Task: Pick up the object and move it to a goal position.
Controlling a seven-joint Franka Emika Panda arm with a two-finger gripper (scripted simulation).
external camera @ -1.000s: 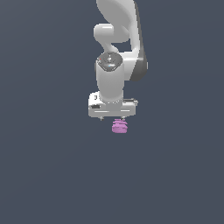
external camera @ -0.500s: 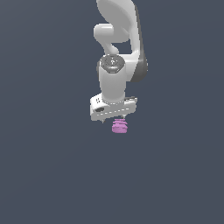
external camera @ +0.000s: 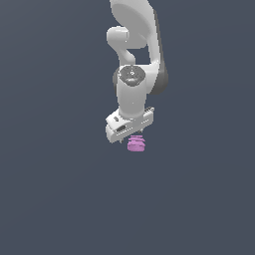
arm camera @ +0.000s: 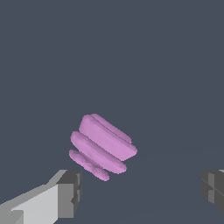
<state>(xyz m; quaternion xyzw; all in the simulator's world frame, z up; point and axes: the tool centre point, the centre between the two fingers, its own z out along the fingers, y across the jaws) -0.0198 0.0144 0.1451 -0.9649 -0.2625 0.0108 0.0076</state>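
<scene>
The object [external camera: 136, 144] is a small pink-purple piece of stacked ridged layers lying on the dark grey floor. My white gripper [external camera: 130, 138] hangs straight above it, very close to its top, with the hand turned at a slant. In the wrist view the object [arm camera: 101, 146] lies tilted, nearer one grey fingertip [arm camera: 70, 194] than the other fingertip [arm camera: 213, 188]. The fingers stand wide apart, and the gripper [arm camera: 142, 192] is open and holds nothing. Whether the fingertips reach down beside the object I cannot tell.
A flat dark grey floor [external camera: 60, 199] spreads all around, with no other objects or edges in view. The white arm [external camera: 134, 45] rises above the gripper.
The hand has turned about its vertical axis and sits slightly lower over the object. The object has not moved.
</scene>
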